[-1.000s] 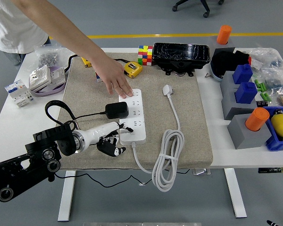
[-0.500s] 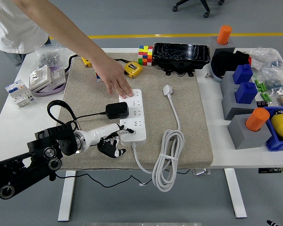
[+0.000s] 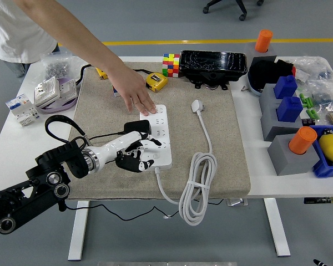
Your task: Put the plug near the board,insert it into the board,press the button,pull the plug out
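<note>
A: Head view first. Where does the plug sit?

B: The black plug (image 3: 137, 128) is seated in the white power strip (image 3: 157, 136), on its left side, at about nine o'clock from the strip's centre. Its cord runs off leftward.

A: And the robot's left hand (image 3: 135, 156)?

B: It lies over the strip's near end, at roughly five o'clock from the plug. The fingers (image 3: 144, 164) are curled downward against the strip but close on nothing I can make out; the plug is not in its grip. The right hand is out of view.

A: The person?

B: A person's hand (image 3: 137, 95) rests flat on the strip's far end, at twelve o'clock, apparently steadying it on the mat (image 3: 222, 144).

A: Which step, then?

B: I judge insertion done and the button press in hand. I can see the button beside the hand. Next calls for a fingertip pushing down, then a grasp on the plug.
</note>
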Robot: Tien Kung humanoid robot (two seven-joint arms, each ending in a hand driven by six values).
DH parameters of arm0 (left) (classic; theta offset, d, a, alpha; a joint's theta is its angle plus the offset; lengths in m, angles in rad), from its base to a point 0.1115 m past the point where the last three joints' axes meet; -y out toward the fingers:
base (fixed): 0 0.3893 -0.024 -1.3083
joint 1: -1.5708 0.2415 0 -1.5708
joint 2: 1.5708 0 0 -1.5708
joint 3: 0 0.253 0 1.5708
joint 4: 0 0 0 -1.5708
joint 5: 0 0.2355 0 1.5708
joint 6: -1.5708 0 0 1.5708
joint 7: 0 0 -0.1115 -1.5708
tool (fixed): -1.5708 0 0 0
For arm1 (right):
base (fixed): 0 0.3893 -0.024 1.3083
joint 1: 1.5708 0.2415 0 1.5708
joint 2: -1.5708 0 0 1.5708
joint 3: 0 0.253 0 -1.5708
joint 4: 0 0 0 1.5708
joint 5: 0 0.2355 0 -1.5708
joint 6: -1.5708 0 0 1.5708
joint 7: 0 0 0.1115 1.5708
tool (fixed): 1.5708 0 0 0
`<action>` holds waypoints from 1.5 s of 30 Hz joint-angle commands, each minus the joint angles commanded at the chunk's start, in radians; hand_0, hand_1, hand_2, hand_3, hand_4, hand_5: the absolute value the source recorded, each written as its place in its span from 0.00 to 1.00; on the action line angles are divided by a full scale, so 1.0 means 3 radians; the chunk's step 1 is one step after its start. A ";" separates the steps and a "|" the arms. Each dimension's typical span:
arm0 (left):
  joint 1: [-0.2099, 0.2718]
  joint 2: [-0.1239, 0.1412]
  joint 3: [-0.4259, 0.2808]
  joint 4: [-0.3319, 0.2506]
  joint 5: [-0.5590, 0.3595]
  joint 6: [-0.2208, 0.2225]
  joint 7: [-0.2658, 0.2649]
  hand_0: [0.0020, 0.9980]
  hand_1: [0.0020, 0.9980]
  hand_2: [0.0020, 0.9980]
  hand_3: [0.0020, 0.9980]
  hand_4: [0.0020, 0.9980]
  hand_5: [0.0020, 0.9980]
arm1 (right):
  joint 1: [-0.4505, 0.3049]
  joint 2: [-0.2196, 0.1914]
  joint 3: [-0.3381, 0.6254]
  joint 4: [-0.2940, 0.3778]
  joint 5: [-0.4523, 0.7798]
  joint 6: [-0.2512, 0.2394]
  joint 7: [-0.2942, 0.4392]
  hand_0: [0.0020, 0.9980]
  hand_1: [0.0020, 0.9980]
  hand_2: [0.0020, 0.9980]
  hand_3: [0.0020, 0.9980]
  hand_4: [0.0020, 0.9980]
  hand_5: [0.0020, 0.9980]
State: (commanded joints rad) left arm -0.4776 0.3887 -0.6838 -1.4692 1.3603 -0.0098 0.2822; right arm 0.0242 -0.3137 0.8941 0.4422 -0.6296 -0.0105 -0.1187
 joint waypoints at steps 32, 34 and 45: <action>0.0052 0.0011 -0.0062 0.0008 -0.0053 0.0161 -0.0142 0.25 0.25 0.40 0.62 0.70 0.14 | 0.0038 -0.0035 -0.0078 0.0000 0.0016 0.0000 0.0000 0.67 0.68 0.69 0.59 0.93 0.52; 0.0045 0.0009 -0.0051 0.0009 -0.0043 0.0130 -0.0130 0.25 0.25 0.40 0.62 0.70 0.14 | 0.0043 -0.0038 -0.0088 0.0001 0.0018 0.0000 0.0000 0.67 0.68 0.69 0.59 0.93 0.52; 0.0003 -0.0017 0.0014 -0.0007 0.0049 -0.0203 0.0251 0.13 0.05 0.15 0.75 0.68 0.00 | 0.0053 -0.0056 -0.0134 0.0000 0.0031 0.0000 0.0000 0.67 0.68 0.69 0.59 0.93 0.52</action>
State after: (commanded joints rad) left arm -0.4768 0.3835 -0.6796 -1.4712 1.3749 -0.0707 0.3575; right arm 0.0402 -0.3304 0.8539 0.4423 -0.6203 -0.0105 -0.1186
